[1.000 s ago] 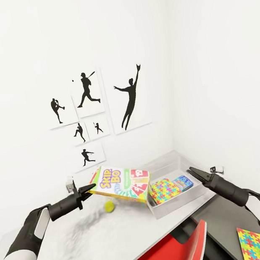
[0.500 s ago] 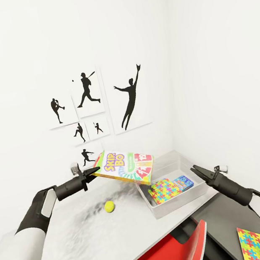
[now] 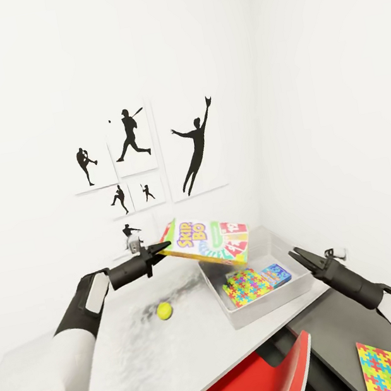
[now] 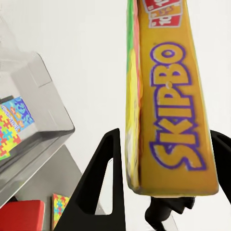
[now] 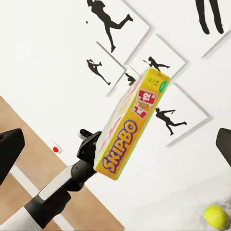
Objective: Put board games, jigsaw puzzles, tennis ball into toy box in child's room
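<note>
Your left gripper [image 3: 162, 248] is clamped on one short end of the SKIP BO box [image 3: 211, 241], so the whole thing cantilevers out in the air. It hangs above the back-left rim of the toy box [image 3: 275, 301], partly over the worktop [image 3: 135, 360]. Before you let go, I'd carry it further over the tray's middle and level it out, since a drop from here could catch the rim. The box's long axis runs from your gripper toward the right wall, far end dipping slightly, cover facing up. Inside the tray there's already a jigsaw puzzle [image 3: 246, 286] and the blue game [image 3: 276, 274]. Your right gripper [image 3: 296, 254] is open and empty, just beside the tray.
</note>
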Controlling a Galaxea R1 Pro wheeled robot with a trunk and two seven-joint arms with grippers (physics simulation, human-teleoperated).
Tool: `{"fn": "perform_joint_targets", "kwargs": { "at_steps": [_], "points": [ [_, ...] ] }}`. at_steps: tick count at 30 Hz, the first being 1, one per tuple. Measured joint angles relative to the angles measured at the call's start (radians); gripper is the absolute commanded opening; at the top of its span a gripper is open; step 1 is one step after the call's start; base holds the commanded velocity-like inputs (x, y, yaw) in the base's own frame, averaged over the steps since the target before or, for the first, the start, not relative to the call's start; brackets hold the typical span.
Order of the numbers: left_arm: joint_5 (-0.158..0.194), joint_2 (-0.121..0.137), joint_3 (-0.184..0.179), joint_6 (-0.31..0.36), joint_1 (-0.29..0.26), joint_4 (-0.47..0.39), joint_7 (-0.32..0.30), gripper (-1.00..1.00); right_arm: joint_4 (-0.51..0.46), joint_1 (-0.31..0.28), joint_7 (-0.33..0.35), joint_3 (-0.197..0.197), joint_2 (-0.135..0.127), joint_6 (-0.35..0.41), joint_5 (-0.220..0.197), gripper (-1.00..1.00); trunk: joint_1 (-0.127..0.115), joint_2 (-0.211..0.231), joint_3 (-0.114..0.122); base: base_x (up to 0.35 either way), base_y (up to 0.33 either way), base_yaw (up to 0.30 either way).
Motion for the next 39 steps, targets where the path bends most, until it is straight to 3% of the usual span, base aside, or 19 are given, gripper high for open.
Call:
{"fn": "perform_joint_targets", "kwargs": {
  "at_steps": [8, 17, 20, 24, 31, 39],
  "points": [
    [0.011, -0.102, 0.104, -0.085, -0.001, 0.000, 0.188, -1.00, -0.004, 0.000, 0.073, 0.000, -0.006, 0.000, 0.004, 1.00, 0.000, 0.000, 0.000, 0.000, 0.000, 0.000],
    [0.013, -0.190, 0.119, -0.202, 0.000, 0.005, 0.296, -1.00, -0.002, 0.000, 0.080, 0.000, -0.009, -0.001, 0.005, 1.00, 0.000, 0.000, 0.000, 0.000, 0.000, 0.000],
    [0.011, -0.204, 0.119, -0.219, 0.000, 0.023, 0.304, -1.00, -0.002, 0.000, 0.080, 0.000, -0.009, -0.001, 0.005, 1.00, 0.000, 0.000, 0.000, 0.000, 0.000, 0.000],
    [0.007, -0.216, 0.118, -0.291, 0.000, 0.097, 0.309, -1.00, -0.002, 0.000, 0.080, 0.000, -0.009, 0.003, 0.004, 1.00, 0.000, 0.000, 0.000, 0.000, 0.000, 0.000],
    [0.009, -0.225, 0.119, -0.367, 0.000, 0.185, 0.309, -1.00, 0.002, 0.000, 0.081, 0.000, -0.009, 0.007, 0.000, 1.00, 0.000, 0.000, 0.000, 0.000, 0.000, 0.000],
    [0.009, -0.237, 0.119, -0.407, 0.000, 0.203, 0.337, -1.00, 0.005, 0.000, 0.083, 0.000, -0.009, 0.004, 0.000, 1.00, 0.000, 0.000, 0.000, 0.000, 0.000, 0.000]
  ]
}}
